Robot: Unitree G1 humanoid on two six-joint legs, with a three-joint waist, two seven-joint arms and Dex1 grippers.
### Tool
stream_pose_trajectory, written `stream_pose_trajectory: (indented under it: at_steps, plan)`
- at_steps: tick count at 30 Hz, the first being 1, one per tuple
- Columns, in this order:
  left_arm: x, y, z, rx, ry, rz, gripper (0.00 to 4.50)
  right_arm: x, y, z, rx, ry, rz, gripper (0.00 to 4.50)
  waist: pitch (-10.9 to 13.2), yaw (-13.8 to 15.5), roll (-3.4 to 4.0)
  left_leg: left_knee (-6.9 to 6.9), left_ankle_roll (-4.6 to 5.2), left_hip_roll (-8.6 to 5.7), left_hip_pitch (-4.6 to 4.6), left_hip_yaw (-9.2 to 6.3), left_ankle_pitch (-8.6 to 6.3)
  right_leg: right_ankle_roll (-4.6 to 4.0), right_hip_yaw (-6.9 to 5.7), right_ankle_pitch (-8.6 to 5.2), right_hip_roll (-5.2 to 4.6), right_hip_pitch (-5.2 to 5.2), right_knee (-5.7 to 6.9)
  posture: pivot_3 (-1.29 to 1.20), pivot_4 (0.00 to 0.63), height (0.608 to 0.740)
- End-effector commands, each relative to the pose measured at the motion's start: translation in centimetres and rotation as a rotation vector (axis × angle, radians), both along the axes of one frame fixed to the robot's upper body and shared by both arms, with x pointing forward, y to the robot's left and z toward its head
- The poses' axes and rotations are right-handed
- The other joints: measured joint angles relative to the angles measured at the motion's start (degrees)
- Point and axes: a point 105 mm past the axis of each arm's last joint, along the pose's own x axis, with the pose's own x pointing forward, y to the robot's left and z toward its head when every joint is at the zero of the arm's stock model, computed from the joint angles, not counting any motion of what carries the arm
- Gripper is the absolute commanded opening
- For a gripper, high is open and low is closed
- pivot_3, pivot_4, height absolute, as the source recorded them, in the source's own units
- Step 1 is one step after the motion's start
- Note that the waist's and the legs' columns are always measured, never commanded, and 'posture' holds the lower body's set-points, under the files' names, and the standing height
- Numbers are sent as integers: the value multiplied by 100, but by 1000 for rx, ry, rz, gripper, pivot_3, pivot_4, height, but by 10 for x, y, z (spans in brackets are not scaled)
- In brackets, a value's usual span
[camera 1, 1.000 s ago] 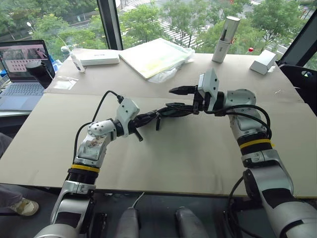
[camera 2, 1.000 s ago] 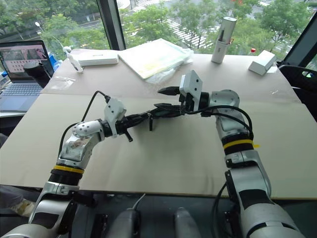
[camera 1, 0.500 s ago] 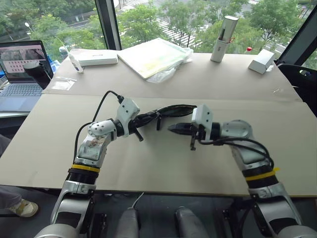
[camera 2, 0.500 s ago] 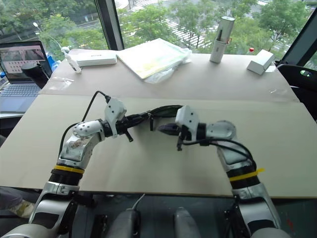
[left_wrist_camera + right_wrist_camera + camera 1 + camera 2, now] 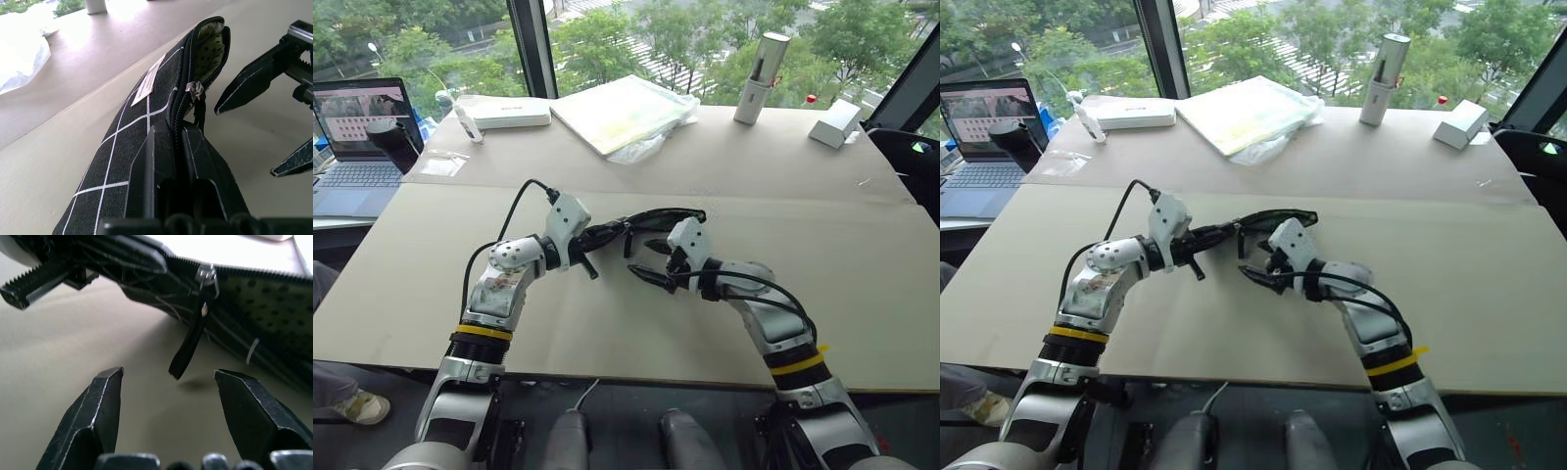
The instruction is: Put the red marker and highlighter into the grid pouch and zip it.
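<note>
Window-side tan desk (image 5: 607, 313): zipping stage under way, flat black white-gridded fabric pouch (image 5: 651, 217) held above mid-desk.
Head views: left gripper (image 5: 607, 233) is clenched on the pouch's end; right gripper (image 5: 651, 262) gapes just beneath it. Left wrist view: zipper slider (image 5: 194, 89) sits partway, mouth beyond unzipped; contents hidden. Right wrist view: black pull strap (image 5: 191, 348) dangles ahead of the spread fingers (image 5: 100, 401), ungrasped; closing likely remains.

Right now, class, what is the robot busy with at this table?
The left gripper is shut on one end of the grid pouch, holding it up above the table. The pouch is partly unzipped, its dotted lining visible. The right gripper is open, its fingers either side of the hanging zipper pull strap, not touching it.
</note>
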Motion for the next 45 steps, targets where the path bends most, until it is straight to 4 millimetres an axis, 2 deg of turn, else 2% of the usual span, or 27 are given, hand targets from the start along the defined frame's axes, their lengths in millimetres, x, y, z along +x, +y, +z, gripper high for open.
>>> stream_pose_trajectory:
  at_steps: [1,9,12,19,20,26,28,31,33,35,36,39,41,45]
  plan:
    - [0,-4,15,-19,-47,-18,0,8,17,10,26,-35,-7,3141,0,-14,0,0,0,0,0,-1,0,0,0,0,0,0,1,0,150,737]
    - [1,-4,15,-20,-51,-17,0,27,35,22,53,-66,-35,3141,0,-8,0,-2,0,1,-1,-1,0,0,0,0,1,-3,1,0,150,737]
    - [0,-3,15,-21,-52,-15,0,24,37,22,54,-67,-5,2572,0,-7,0,-1,0,1,-1,-1,0,0,0,0,1,-2,2,0,150,737]
    - [-1,-3,15,-22,-51,-11,0,15,34,20,49,-52,57,144,0,-16,0,-2,0,1,-1,-1,0,0,0,0,2,-3,2,0,150,737]
    - [0,-3,15,-23,-51,-11,0,14,33,20,49,-51,62,28,0,-16,0,-2,0,1,-1,-1,0,0,0,0,2,-3,2,0,150,737]
    - [0,-3,15,-24,-52,-10,0,16,22,19,26,-58,40,28,0,-14,0,-2,0,1,-1,-1,0,0,0,0,1,-3,1,0,150,737]
    - [0,-3,15,-24,-52,-10,0,23,8,16,-25,-80,-14,28,0,-12,0,-2,0,1,-1,-1,0,0,0,0,1,-3,1,0,150,737]
    - [0,-3,15,-25,-52,-9,0,38,-30,14,-127,-124,-137,28,0,0,0,-2,0,0,-2,-1,0,0,0,0,0,-3,0,0,150,737]
    - [-1,-2,14,-24,-52,-7,0,54,-81,24,-183,-156,-297,28,0,4,0,-1,0,0,-3,0,0,0,0,0,0,-3,-1,0,150,737]
    - [-1,-1,14,-23,-51,-6,0,61,-115,32,-209,-179,-401,28,2,27,-3,-1,0,-2,-4,-1,0,0,0,0,-1,-2,-4,0,150,737]
    - [-1,-1,14,-23,-51,-6,0,62,-124,35,-211,-184,-428,28,3,19,-4,-1,0,-4,-4,0,0,0,0,0,-3,-1,-6,0,150,737]
    - [-1,-2,14,-23,-51,-7,0,65,-150,41,-211,-198,-498,28,3,-10,-4,-5,0,-1,-3,-1,0,0,1,0,0,-1,-9,0,150,737]
    - [-1,-2,14,-22,-52,-10,0,63,-158,41,-205,-196,-511,28,3,-30,-5,-8,0,-1,-3,-1,0,0,2,0,0,-1,-13,0,150,737]
    - [1,-3,15,-22,-53,-14,0,60,-155,34,-175,-174,-491,1107,3,-66,-5,-10,0,-1,-3,-1,0,-1,4,0,0,0,-17,0,150,737]
